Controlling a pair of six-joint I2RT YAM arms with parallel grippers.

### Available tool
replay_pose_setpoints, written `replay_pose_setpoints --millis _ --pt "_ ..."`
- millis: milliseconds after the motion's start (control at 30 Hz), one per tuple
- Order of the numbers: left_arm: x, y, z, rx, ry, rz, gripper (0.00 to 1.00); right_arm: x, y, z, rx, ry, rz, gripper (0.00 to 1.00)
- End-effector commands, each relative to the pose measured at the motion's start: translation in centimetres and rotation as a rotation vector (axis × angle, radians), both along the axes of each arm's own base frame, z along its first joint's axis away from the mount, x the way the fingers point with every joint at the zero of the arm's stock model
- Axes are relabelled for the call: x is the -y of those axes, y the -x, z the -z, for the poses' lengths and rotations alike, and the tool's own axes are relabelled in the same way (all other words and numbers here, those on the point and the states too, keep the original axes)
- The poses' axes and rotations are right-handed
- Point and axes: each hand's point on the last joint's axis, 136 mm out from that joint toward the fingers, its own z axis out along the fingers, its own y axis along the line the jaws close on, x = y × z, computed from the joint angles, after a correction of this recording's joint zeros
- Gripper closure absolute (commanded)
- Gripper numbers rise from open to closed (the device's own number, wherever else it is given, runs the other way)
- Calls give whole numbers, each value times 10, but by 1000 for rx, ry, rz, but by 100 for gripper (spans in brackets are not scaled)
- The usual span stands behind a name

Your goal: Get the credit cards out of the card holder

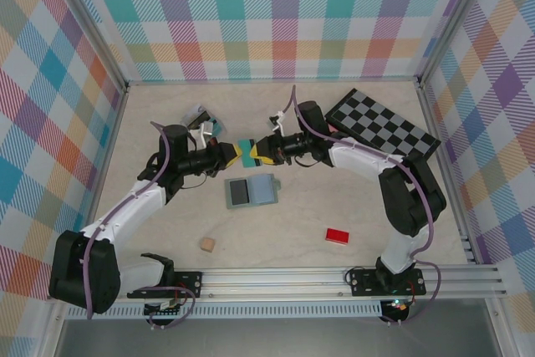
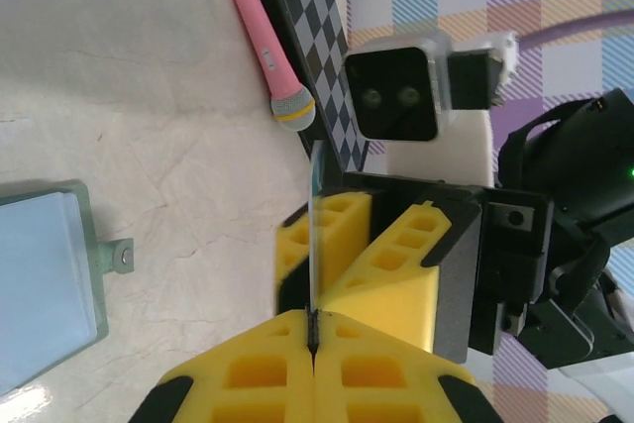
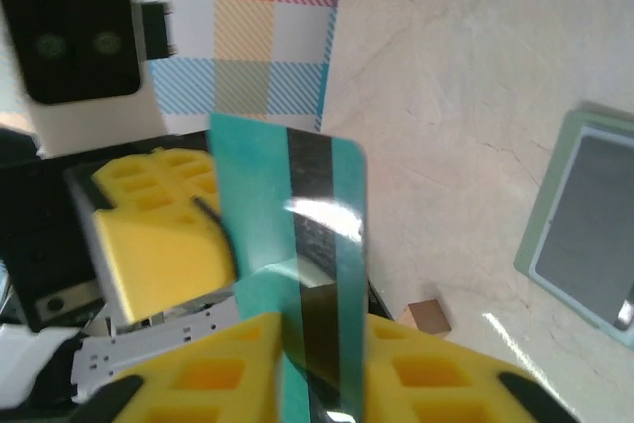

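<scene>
Top external view: the card holder [image 1: 266, 191] lies open on the table [image 1: 167, 223], with a dark grey card [image 1: 239, 192] in its left half. Just beyond its far edge, the left gripper [image 1: 231, 154] is clamped on a teal card [image 1: 247, 152], seen edge-on in the left wrist view. The right gripper [image 1: 262, 153] straddles the card's other end; whether its jaws press it cannot be told.

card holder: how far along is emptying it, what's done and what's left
Done: the teal card is out of the card holder, which lies open. In hand: the left gripper pinches that card in the air and the right gripper meets it; whether it grips too is unclear. To do: the dark grey card sits in one half of the holder, and the teal one is not yet set down.
</scene>
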Motion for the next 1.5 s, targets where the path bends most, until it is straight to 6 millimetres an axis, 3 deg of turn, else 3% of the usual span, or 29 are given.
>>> replay_pose_setpoints --millis 0,133,433,600,767,1033,1267,1467 --pt "2 2 -21 63 56 13 91 -1 6 -24 37 -60 -29 84" --pt "5 0 -31 98 89 18 79 -3 7 -27 31 -74 -34 86" --pt "16 -2 -33 113 95 38 77 -10 11 -32 21 -100 -55 86" --pt "16 -5 -28 105 86 30 84 -10 11 -32 19 -98 -55 85" --pt "12 -6 -21 102 33 9 100 -5 10 -24 29 -45 -26 78" --pt "-19 -10 -1 110 -312 -39 100 38 -7 0 90 191 136 31" --pt "-51 -20 -7 165 -656 -17 100 86 -25 24 128 357 262 21" --pt "-78 -45 -18 309 -967 40 100 127 -41 36 144 422 359 8"
